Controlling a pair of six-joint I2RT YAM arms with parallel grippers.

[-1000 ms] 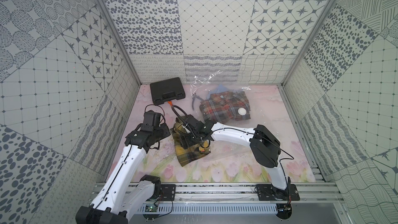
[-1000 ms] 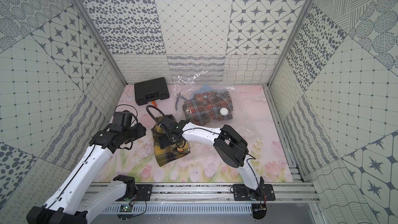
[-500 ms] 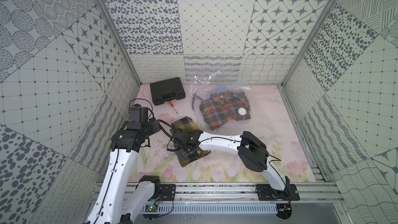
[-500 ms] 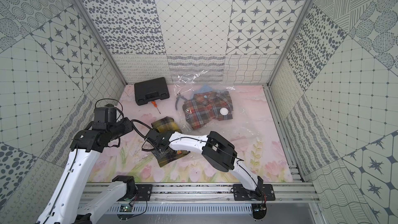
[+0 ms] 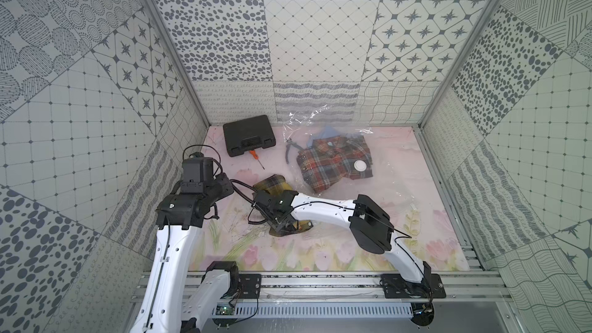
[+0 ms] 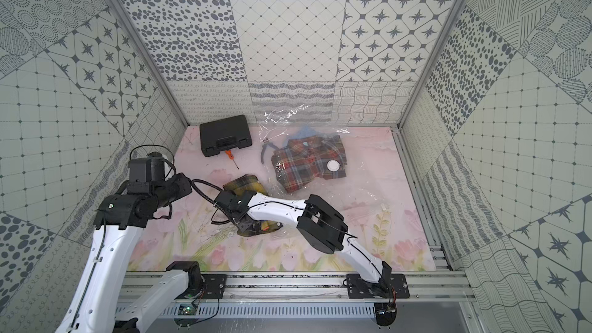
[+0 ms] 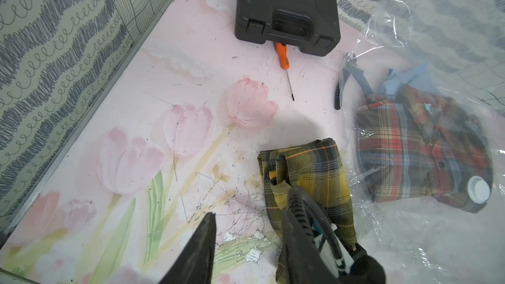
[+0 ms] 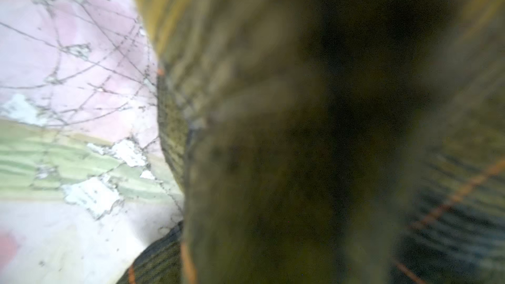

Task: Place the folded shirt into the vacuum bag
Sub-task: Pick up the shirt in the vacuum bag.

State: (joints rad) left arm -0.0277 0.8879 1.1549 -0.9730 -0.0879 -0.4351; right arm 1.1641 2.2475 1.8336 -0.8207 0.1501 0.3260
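Patterned grey-and-white panels wall in a pink, tulip-printed desk [image 5: 416,235], and we see both arms reaching in from the near rail. Our right arm [image 5: 323,209] stretches low and leftward across the middle of the desk, its wrist bent down so that the right tool [image 5: 282,225] presses into the near end of the folded shirt [image 5: 272,184], a yellow plaid bundle lying left of centre. Blurred yellow fabric fills the right wrist view, and that tool has pinched the cloth, its fingers nearly shut. Our left arm [image 5: 173,251] rises steeply at the left side and bends over, its left tool [image 7: 250,219] hovering above the desk just left of the shirt, moderately parted, nothing between its fingers [image 7: 202,247]. The shirt lies outside the vacuum bag [image 5: 384,187], just beside its left edge. That clear, crinkled bag spreads over the far right of the desk and up against the far wall, with a red plaid shirt [image 5: 330,164] inside and a white valve cap [image 5: 360,165] on top. A black case [image 5: 249,134] sits far left, an orange screwdriver [image 5: 254,155] at its near edge, and pliers [image 5: 290,152] lie between the case and the bag.
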